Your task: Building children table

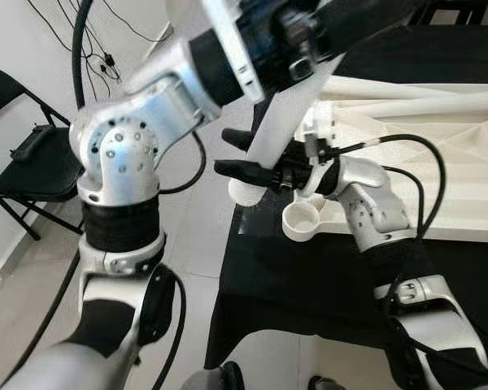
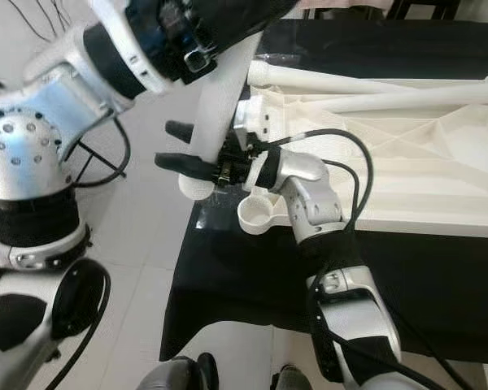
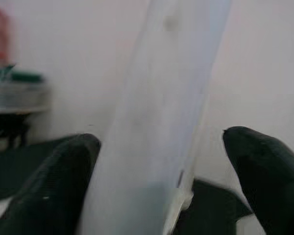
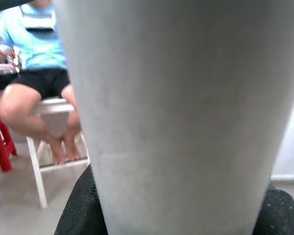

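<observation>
1. Far left, off the job: folding chair point(image 1: 32, 154) against the wall, wall cables point(image 1: 98, 49) above it
2. Left gripper point(image 3: 161, 161) is high, near the top of the head views; its wrist view has the white table leg point(image 1: 270, 138) running between the two black fingers point(image 3: 63, 181). One finger looks pressed on the leg, the other shows a gap, so I can't tell if it's clamped or just bracketing
3. Table leg hangs tilted, lower end point(image 1: 246, 192) just off the near-left corner of the black-draped table point(image 1: 293, 276), not seated in anything
4. Right gripper point(image 1: 242, 156) comes in from the tabletop side at the leg's lower part, fingers either side of it; in its wrist view the leg sits right between the fingers. Reads as closed on the leg, contact itself not resolvable
5. Round socket point(image 1: 302, 219) at the corner of the upturned white tabletop point(image 1: 439, 162) is open, just right of and below the leg end. Other white legs point(image 1: 407, 101) lie across the tabletop further back
6. Judgement: step in hand is fitting a leg; leg is picked up, not inserted. Next move needs the lower end brought over the socket, leg axis squared to the socket bore, then pushed down. Risk: tilted entry jams on the rim
7. Person seated on a white stool point(image 4: 44, 142) in the right wrist view's background, well apart
</observation>
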